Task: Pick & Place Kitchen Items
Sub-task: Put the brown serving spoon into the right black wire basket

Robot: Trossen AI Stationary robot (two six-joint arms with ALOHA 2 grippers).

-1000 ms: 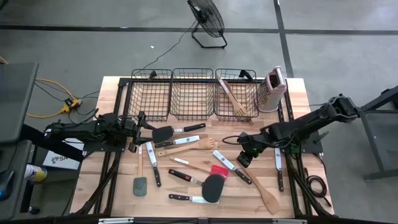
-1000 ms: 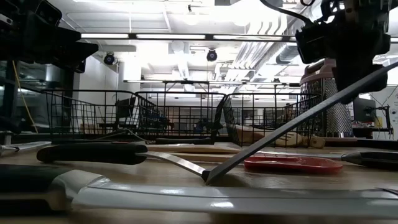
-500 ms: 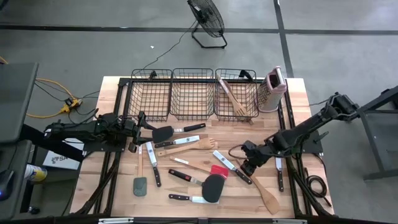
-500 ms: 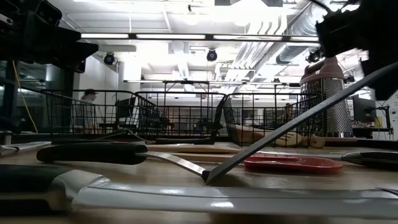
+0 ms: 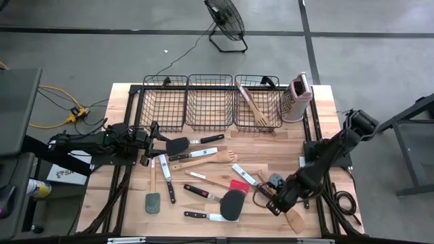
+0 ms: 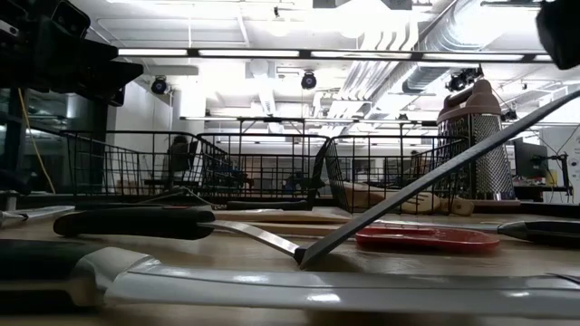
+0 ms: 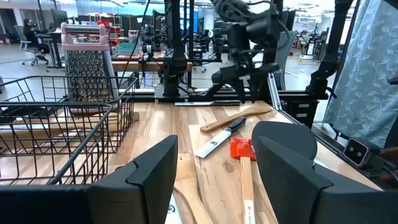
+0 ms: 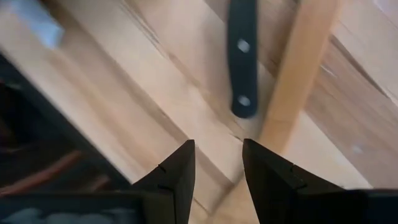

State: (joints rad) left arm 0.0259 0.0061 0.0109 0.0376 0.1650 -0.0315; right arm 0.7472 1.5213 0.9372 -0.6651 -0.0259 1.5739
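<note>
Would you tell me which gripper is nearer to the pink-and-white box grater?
Right. The right gripper is toward the table's front, diagonally from the box grater; the left gripper waits across the table.

The wooden bench (image 5: 325, 102) carries three wire baskets (image 5: 210, 103) and a grater (image 5: 298, 97) along its back edge, with knives (image 5: 255, 180), spatulas (image 5: 230, 206) and wooden spoons (image 5: 205, 163) scattered in front.

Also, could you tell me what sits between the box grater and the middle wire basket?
In the high view, the right-hand wire basket stands between box grater and middle basket, holding wooden utensils.
</note>
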